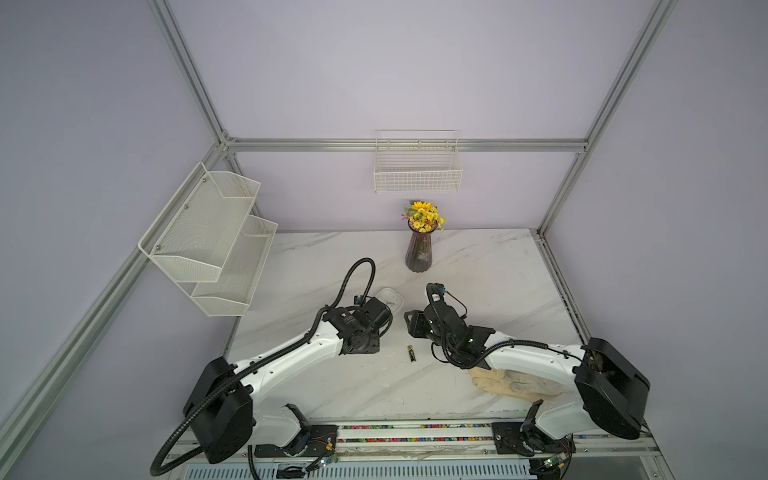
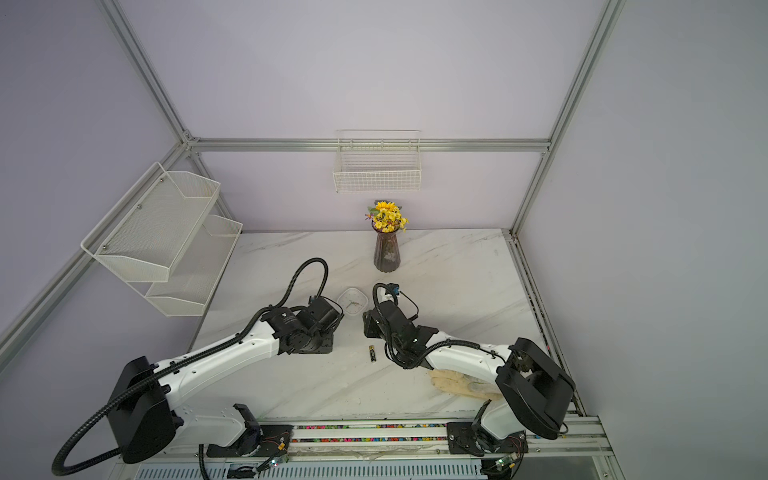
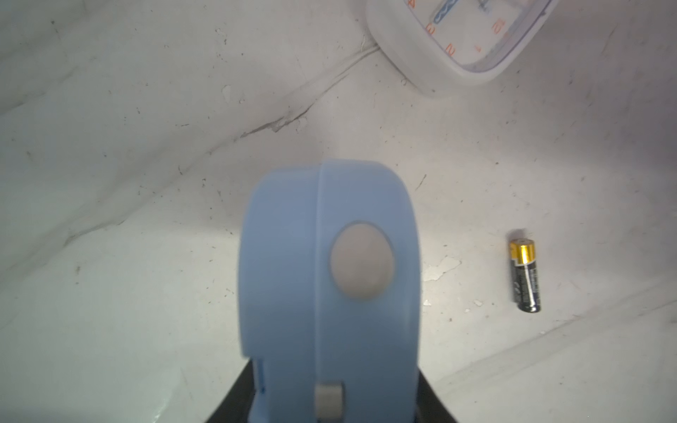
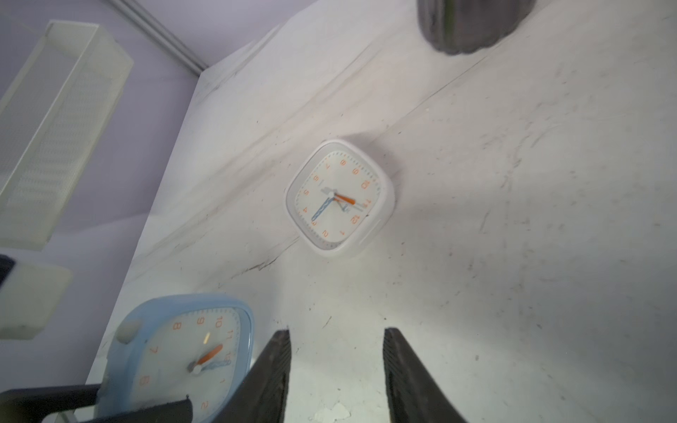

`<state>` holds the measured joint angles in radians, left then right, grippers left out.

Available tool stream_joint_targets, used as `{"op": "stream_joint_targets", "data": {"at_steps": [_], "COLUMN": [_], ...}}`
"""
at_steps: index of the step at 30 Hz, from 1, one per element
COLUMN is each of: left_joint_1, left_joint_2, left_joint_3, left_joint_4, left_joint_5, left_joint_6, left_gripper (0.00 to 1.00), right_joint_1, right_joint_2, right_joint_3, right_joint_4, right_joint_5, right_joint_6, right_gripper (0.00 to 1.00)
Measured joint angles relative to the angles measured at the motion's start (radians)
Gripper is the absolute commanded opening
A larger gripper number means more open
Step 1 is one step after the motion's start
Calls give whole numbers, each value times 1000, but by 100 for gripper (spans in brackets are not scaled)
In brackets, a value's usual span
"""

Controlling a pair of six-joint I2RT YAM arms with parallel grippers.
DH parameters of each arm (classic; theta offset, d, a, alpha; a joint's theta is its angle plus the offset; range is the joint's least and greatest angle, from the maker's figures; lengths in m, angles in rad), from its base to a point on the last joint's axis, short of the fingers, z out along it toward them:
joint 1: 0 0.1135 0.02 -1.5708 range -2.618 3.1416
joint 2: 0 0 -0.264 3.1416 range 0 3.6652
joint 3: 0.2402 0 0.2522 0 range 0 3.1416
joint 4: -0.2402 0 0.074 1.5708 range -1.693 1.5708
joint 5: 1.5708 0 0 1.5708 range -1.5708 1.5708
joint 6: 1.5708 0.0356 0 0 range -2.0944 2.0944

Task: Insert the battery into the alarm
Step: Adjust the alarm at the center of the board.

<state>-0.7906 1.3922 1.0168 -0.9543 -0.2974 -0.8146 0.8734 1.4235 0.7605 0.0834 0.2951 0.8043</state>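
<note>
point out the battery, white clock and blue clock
battery [image 1: 411, 354]: in a top view, its middle
white clock [image 4: 339, 197]: right wrist view, centre of its dial
blue clock [image 4: 183, 344]: right wrist view, on its dial

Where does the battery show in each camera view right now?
Top views: in both top views the battery lies on the table, nearer the robot than the white clock.
Left wrist: battery lies flat, apart from the held blue clock.
Right wrist: not in it.
Shared landmark: the white clock, in all four.
</note>
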Motion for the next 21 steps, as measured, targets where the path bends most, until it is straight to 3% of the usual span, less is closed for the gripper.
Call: {"op": "stream_joint_targets", "data": {"at_steps": [6,12,14,19,21], "left_joint_1": [-85,-172,-193,-222,-228], "left_joint_2": [227,456,512,553,550], "left_joint_3": [162,321,351,367,367], "left_joint_4": [-154,-296,-329,-353,-343], "left_joint_5": [-128,-237,-253,-263,-255], "left_joint_6": [13,-13,-18,-38,-37], "left_gripper": [29,42,47,72,75], "right_joint_1": [-5,-10,-13,-18,-18], "right_joint_2": [-139,-226,-243,-281,-304], "right_joint_3": [-54,-97,-108,-129,-136], "right_joint_4": [-88,-127,-150,-172,-174], "right_joint_5": [190,289,319,353,364], "right_joint_6": [62,85,90,101,103], "right_gripper": [45,45,45,45,45]}}
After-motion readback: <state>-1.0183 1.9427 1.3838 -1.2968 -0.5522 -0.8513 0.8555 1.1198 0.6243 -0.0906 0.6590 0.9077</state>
